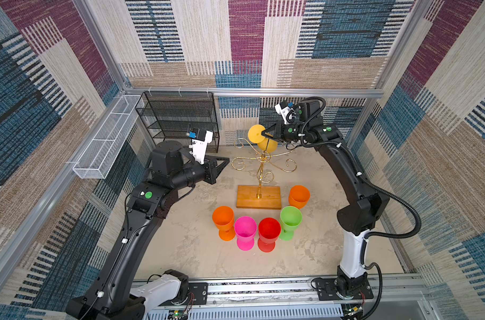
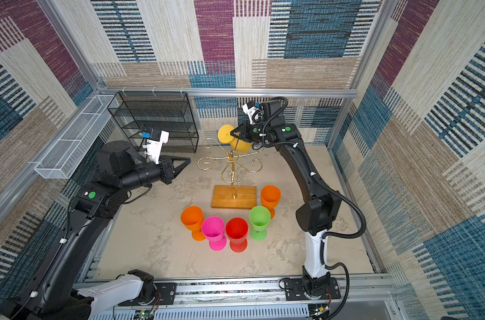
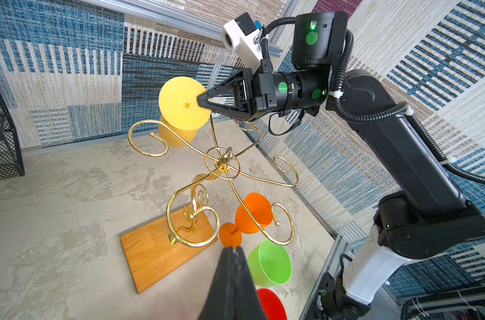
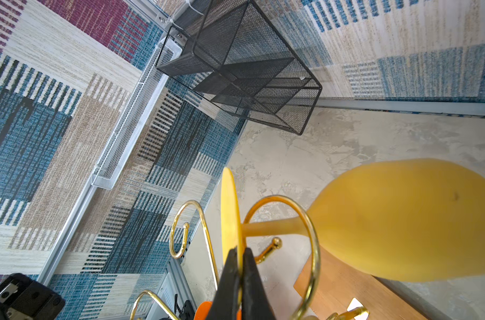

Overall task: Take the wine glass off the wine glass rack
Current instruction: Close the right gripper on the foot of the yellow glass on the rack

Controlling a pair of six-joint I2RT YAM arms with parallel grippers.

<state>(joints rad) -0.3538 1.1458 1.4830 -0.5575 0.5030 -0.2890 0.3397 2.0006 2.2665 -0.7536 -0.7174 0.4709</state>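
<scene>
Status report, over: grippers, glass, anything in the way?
Right gripper shut on foot of yellow glass. Left gripper shut, empty, apart from rack. Glass stem inside a scroll arm.

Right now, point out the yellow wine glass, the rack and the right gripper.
yellow wine glass (image 3: 180, 110), left wrist view, its round foot.
wine glass rack (image 1: 246, 198), in a top view, wooden base.
right gripper (image 4: 240, 251), right wrist view, between fingertips.

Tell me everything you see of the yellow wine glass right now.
The yellow wine glass looks like matte opaque plastic: flat round foot, short stem, rounded bowl. It hangs inverted and tilted, foot uppermost, its stem inside a scroll loop of the gold wine glass rack. The right gripper is shut on the foot's rim.
</scene>
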